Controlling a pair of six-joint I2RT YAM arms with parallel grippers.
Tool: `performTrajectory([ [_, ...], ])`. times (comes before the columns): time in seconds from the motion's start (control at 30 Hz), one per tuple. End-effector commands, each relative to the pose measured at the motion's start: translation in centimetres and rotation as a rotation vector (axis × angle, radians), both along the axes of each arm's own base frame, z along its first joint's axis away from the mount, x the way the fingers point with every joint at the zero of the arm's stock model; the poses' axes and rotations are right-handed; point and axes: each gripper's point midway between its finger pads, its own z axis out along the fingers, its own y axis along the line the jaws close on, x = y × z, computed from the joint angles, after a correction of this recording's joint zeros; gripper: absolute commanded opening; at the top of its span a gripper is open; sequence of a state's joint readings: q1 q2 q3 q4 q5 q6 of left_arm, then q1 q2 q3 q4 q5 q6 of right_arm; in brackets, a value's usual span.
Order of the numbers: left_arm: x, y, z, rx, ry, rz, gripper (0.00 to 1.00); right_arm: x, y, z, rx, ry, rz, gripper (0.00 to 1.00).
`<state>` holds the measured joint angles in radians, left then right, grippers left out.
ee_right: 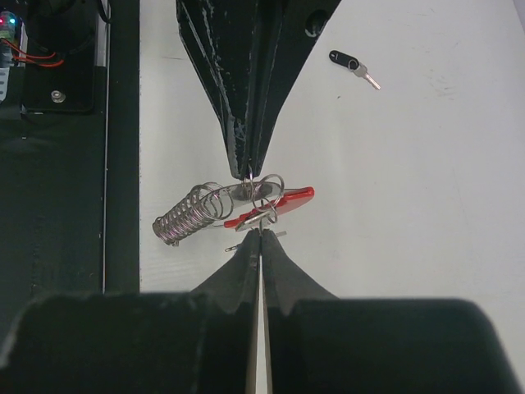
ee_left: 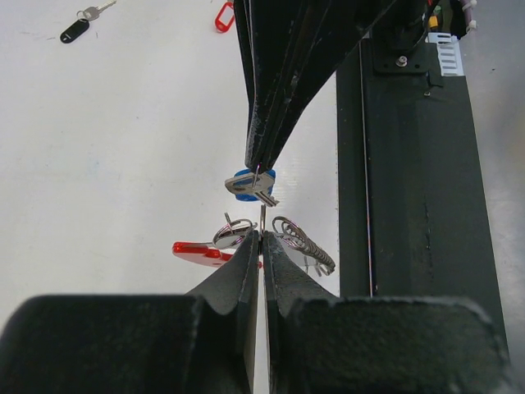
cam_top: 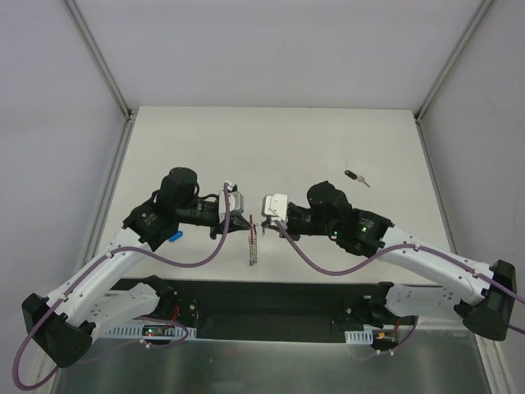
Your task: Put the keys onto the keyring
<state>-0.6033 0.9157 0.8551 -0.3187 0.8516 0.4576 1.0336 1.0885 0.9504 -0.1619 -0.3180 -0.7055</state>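
The keyring [ee_right: 215, 205] hangs well above the tabletop [cam_top: 328, 139] at its near edge, with one gripper on each side. It is a bunch of thin wire loops with a coiled spring and a flat red plastic piece. The left gripper [ee_left: 261, 236] is pinched tight on one upright wire of the keyring. The right gripper [ee_right: 261, 234] meets it tip to tip from the keyring's other side, its fingers pressed together on a blue-headed key [ee_left: 248, 185], which is held touching the loops.

To the left of the keyring, under the left arm, lies a small blue piece [cam_top: 175, 237]; I cannot tell whether it is a key. Further back and well to the right of the keyring lies a black-headed key [cam_top: 355, 176]. A red tag [ee_left: 223, 16] lies to that same side.

I judge everything here to be light, stiff and slick. The wire is thin enough to swivel in a pinch, and the coil and red piece will swing freely. The keyring is best held on the wire close to the opening. Each key is best taken by its plastic head, which is broader and less slippery than the blade. A key lying flat leaves little edge to catch.
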Motion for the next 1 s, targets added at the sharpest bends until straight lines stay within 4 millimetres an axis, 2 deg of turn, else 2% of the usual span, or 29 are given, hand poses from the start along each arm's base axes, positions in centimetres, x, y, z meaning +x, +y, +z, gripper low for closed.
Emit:
performTrajectory([
  [0.0,0.1,-0.4,1.4,-0.038,-0.075,-0.016,0.0,0.3,0.8,2.6,0.041,-0.065,0.013,0.01],
  [0.43,0.5,0.2,0.4,0.001,-0.125,0.003,0.0,-0.1,1.4,2.8,0.033,-0.075,0.06,0.01],
  [0.77,0.9,1.1,-2.0,0.116,-0.322,0.012,0.0,0.0,1.4,1.8,-0.018,-0.08,0.086,0.01],
  [0.97,1.0,1.5,-2.4,0.146,-0.417,0.004,0.0,0.1,1.4,0.8,-0.046,-0.077,0.086,0.02],
])
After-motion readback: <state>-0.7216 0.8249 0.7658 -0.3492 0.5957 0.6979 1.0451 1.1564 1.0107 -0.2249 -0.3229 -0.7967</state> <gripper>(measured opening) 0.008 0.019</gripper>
